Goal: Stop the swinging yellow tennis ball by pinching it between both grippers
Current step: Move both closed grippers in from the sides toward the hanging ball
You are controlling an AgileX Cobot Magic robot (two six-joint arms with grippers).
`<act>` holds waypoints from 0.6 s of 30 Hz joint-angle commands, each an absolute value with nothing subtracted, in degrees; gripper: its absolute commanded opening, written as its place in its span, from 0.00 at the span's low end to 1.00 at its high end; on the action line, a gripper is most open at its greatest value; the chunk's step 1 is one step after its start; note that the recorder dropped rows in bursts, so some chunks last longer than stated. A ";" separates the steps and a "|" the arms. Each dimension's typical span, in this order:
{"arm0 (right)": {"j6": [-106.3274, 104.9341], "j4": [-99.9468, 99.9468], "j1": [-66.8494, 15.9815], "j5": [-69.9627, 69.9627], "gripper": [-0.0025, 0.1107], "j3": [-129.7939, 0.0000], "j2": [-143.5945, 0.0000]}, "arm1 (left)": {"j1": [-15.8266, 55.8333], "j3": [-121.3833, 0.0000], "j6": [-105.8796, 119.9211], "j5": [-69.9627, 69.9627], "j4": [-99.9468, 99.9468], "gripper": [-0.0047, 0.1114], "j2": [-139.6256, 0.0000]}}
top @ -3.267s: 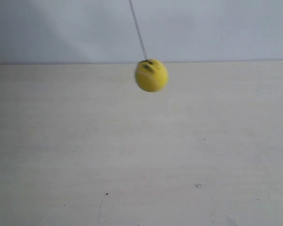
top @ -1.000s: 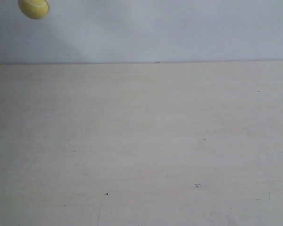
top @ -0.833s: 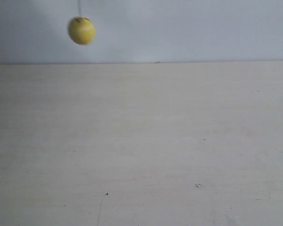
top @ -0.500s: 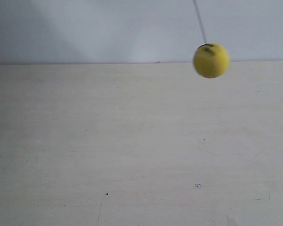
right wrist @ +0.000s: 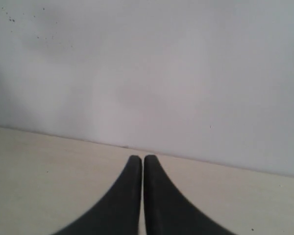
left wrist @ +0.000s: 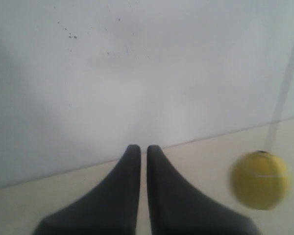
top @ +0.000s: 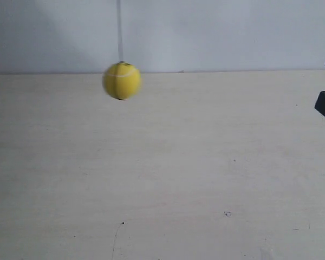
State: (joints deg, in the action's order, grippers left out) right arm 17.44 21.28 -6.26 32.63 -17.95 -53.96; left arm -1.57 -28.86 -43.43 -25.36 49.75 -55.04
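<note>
Barely begun, with no pinch yet on the yellow tennis ball [top: 121, 80]. Hangs free on its string [top: 119, 32] over the table [top: 162, 179], off to one side of the left gripper [left wrist: 143, 149]. Clenched on nothing there, and same for the right gripper [right wrist: 142, 159]. Needs both brought in to squeeze, with no block in between, only plain wall [top: 233, 32] behind.

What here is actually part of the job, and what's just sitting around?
Part of the job:
yellow tennis ball, hanging on its string
left tool and right tool, both shut, neither touching the ball

Just there:
pale table
white wall
small dark specks on the table
</note>
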 commanded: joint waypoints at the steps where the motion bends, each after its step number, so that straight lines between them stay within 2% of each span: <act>1: 15.66 23.77 -6.33 37.93 0.02 -18.65 -57.50 | -1.72 -31.67 -41.11 -27.71 50.86 0.08 -60.51; 9: 13.53 25.49 -6.33 38.44 0.02 -22.01 -62.10 | -1.72 -39.07 -38.34 -28.64 50.86 0.08 -71.06; 18: 8.11 24.13 -6.33 39.31 0.02 -22.48 -62.66 | -2.10 -41.43 -26.77 -26.92 41.40 0.08 -73.37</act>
